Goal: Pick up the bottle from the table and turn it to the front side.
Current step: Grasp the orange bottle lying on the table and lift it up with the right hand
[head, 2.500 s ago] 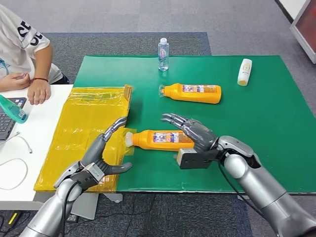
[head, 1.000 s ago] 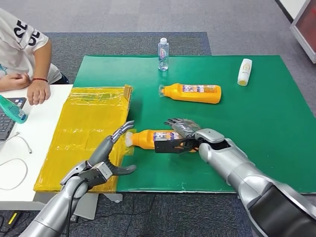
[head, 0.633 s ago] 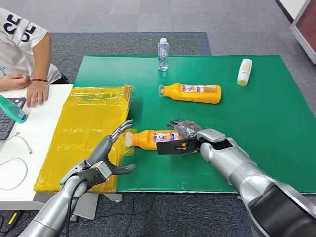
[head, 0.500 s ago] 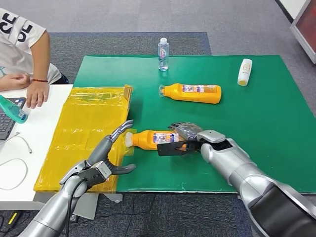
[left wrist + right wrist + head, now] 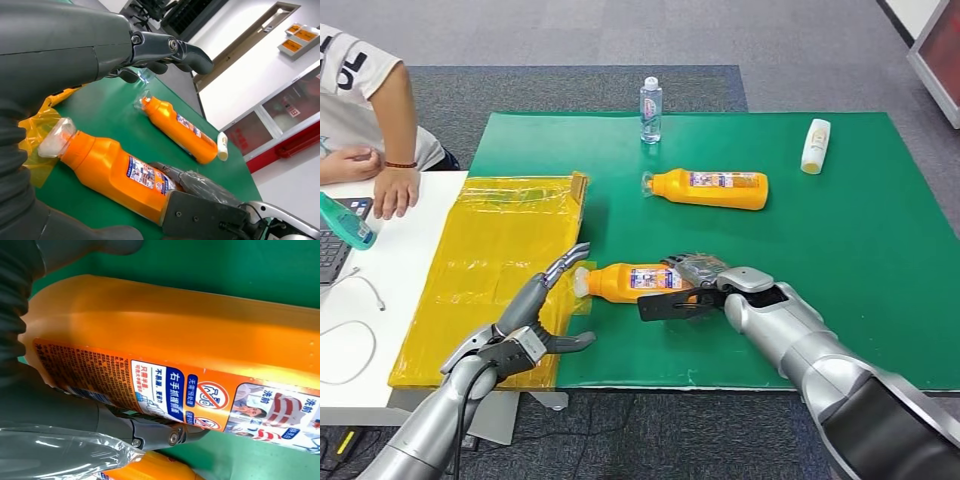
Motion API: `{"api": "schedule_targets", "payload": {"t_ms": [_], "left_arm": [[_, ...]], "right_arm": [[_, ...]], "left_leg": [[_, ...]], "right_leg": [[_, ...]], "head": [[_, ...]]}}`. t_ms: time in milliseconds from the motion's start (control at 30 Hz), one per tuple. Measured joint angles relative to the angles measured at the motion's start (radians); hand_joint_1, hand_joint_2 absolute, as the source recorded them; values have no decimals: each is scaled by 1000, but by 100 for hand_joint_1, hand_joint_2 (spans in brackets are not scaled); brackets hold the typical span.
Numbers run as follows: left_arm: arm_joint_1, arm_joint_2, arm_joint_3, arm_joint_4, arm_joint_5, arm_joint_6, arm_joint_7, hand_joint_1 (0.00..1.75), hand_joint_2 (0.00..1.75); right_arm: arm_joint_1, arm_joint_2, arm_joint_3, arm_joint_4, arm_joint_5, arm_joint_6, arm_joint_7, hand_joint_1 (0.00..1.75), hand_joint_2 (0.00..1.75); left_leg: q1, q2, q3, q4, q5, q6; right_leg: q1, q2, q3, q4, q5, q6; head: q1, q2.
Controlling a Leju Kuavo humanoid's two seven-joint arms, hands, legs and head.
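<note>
Left hand [image 5: 539, 320]: spread and holding nothing, poised near the bottle's cap end, likely ready to help with the turn.
Right hand [image 5: 690, 285]: open round the base end of the near bottle [image 5: 633, 282], thumb along the near side, fingers along the far side; a pose suited to lifting and rolling it.
Near bottle: lying on its side on the green desk [image 5: 848, 250], cap toward the yellow sheet [image 5: 493, 250].
Hidden: its base is covered by the hand.
Far bottle [image 5: 709, 188]: lying apart, untouched.

Two orange bottles: one [image 5: 633, 282] near the green mat's [image 5: 863, 250] front, another [image 5: 712, 188] farther back. One clear water bottle [image 5: 650, 108], one white bottle [image 5: 816, 146].
</note>
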Motion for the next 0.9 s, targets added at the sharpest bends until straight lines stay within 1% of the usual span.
{"api": "schedule_targets", "payload": {"t_ms": [33, 67, 300, 433, 533, 633, 733, 833, 900], "left_arm": [[0, 0, 0, 0, 0, 0, 0, 0, 175], [0, 0, 0, 0, 0, 0, 0, 0, 175], [-1, 0, 1, 0, 5, 2, 0, 0, 175], [2, 1, 3, 0, 8, 6, 0, 0, 175], [8, 2, 6, 0, 8, 7, 0, 0, 175], [17, 3, 8, -1, 9, 10, 0, 0, 175], [32, 7, 10, -5, 10, 15, 0, 0, 175], [51, 13, 15, -15, 14, 18, 0, 0, 175], [66, 17, 21, -26, 16, 20, -1, 0, 175]], "right_arm": [[0, 1, 0, 1, 1, 1, 1, 140, 175], [-1, 1, 0, 2, 1, 1, 1, 175, 175], [-4, 1, 0, 4, -14, -14, -8, 175, 175], [4, -3, -13, 4, -40, -58, -7, 175, 175], [22, -16, -48, 4, -89, -91, -26, 175, 175], [47, -39, -99, 0, -157, -119, -76, 175, 175], [86, -78, -175, -27, -250, -127, -156, 175, 175], [148, -122, -265, -89, -365, -99, -245, 175, 175], [217, -152, -342, -159, -467, -55, -302, 175, 175]], "left_leg": [[0, 0, 0, 0, 0, 0], [0, 0, 0, 0, 0, 0], [0, 0, 0, 0, 0, 0], [0, 0, 0, 0, 0, 0], [0, 0, 0, 0, 0, 0], [0, 0, 0, 0, 0, 0], [0, -1, 0, 0, 0, 1], [0, -1, 0, 0, -1, 1], [0, -2, 0, 0, -1, 2]], "right_leg": [[0, 0, 0, 0, 0, 0], [0, 0, 0, 0, 0, 0], [0, 0, 0, 0, 0, 0], [0, 0, 0, 0, 0, 0], [0, 0, 0, 0, 0, 0], [0, -1, 0, 0, 0, 0], [0, -1, 1, -1, -1, 1], [0, -2, 2, -1, -1, 1], [0, -2, 2, -1, -1, 1]], "head": [[0, 0], [0, 0], [0, 0], [0, 0], [0, 0], [0, 0], [0, 0], [0, 0], [0, 0]]}}
